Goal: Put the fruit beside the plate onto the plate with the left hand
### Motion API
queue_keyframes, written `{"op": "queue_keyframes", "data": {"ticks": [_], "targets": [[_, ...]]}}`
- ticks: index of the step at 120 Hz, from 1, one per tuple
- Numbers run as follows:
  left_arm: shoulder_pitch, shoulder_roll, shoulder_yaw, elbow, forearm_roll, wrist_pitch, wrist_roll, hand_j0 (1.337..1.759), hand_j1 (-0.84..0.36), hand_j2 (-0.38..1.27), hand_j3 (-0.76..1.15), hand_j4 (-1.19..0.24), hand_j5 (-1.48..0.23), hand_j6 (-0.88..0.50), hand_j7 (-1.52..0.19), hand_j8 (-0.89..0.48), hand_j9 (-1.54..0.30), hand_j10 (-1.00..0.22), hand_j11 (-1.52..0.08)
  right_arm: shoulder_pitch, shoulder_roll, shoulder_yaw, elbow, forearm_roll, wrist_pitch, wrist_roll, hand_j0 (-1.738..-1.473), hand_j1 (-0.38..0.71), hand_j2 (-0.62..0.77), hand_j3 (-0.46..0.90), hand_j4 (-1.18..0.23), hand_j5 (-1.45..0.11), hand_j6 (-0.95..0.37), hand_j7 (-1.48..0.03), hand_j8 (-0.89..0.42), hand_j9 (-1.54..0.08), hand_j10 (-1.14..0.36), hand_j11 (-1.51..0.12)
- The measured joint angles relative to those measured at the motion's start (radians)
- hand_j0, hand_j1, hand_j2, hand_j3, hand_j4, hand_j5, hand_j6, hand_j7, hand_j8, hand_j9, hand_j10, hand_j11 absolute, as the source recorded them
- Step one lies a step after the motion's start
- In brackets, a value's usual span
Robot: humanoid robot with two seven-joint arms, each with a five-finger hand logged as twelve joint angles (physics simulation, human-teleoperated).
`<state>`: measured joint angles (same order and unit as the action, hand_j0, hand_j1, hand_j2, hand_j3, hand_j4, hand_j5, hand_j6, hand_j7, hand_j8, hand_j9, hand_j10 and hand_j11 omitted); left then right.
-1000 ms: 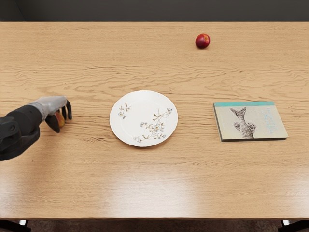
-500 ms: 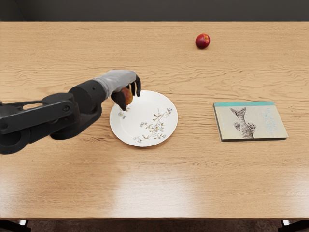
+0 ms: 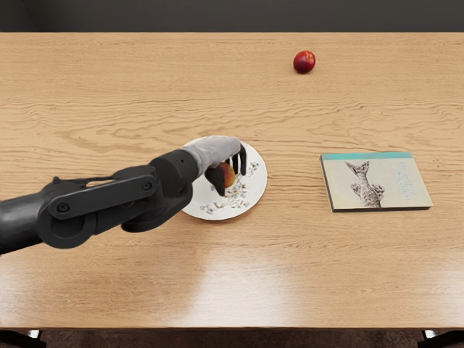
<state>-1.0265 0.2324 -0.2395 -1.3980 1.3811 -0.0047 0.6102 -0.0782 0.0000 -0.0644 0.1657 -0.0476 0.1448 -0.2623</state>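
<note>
Fruit (image 3: 228,176), small & orange-red, sits clamped in the left hand (image 3: 220,155), fingers curled down around it, over the middle of the plate (image 3: 250,194) at frame ctr. Whether it touches the plate can't be told. Arm comes in from lower left & covers the plate's left part. Red apple (image 3: 304,61) lies well apart at upper right, near the desk's (image 3: 109,87) far edge. Book (image 3: 375,181) w/ teal top edge lies flat right of the plate, apart from it. Neither blocks the hand.
</note>
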Motion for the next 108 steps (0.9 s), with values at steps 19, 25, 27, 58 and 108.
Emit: {"op": "queue_keyframes", "data": {"ticks": [19, 25, 27, 58, 108], "targets": [[0.002, -0.001, 0.007, 0.029, 0.001, 0.001, 0.000, 1.655, -0.27, 0.36, 0.00, -0.66, -0.89, -0.62, -0.88, -0.51, -0.89, -0.65, -0.90, 0.000, 0.000, 0.000, 0.000, 0.000, 0.000, 0.000, -1.658, -0.35, 0.00, 0.00, 0.00, 0.00, 0.00, 0.00, 0.00, 0.00, 0.00, 0.00], [0.000, 0.001, 0.008, 0.030, 0.001, 0.002, 0.000, 1.656, -0.25, 0.32, 0.00, -0.61, -0.82, -0.61, -0.81, -0.49, -0.82, -0.63, -0.82, 0.000, 0.000, 0.000, 0.000, 0.000, 0.000, 0.000, -1.658, -0.35, 0.00, 0.00, 0.00, 0.00, 0.00, 0.00, 0.00, 0.00, 0.00, 0.00], [0.000, 0.001, 0.007, 0.029, 0.001, 0.002, 0.000, 1.656, -0.22, 0.30, 0.00, -0.58, -0.78, -0.58, -0.77, -0.47, -0.78, -0.60, -0.78, 0.000, 0.000, 0.000, 0.000, 0.000, 0.000, 0.000, -1.658, -0.35, 0.00, 0.00, 0.00, 0.00, 0.00, 0.00, 0.00, 0.00, 0.00, 0.00], [-0.022, 0.099, -0.034, -0.074, -0.059, -0.003, 0.001, 1.657, 0.10, 0.10, 0.00, -0.24, -0.32, -0.24, -0.32, -0.21, -0.32, -0.25, -0.32, 0.000, 0.000, 0.000, 0.000, 0.000, 0.000, 0.000, -1.658, -0.35, 0.00, 0.00, 0.00, 0.00, 0.00, 0.00, 0.00, 0.00, 0.00, 0.00], [0.000, 0.756, -0.399, -0.201, -1.171, -0.578, 0.001, 1.658, 0.29, 0.02, 0.00, -0.06, -0.07, -0.06, -0.07, -0.05, -0.07, -0.06, -0.07, 0.000, 0.000, 0.000, 0.000, 0.000, 0.000, 0.000, -1.658, -0.35, 0.00, 0.00, 0.00, 0.00, 0.00, 0.00, 0.00, 0.00, 0.00, 0.00]]}}
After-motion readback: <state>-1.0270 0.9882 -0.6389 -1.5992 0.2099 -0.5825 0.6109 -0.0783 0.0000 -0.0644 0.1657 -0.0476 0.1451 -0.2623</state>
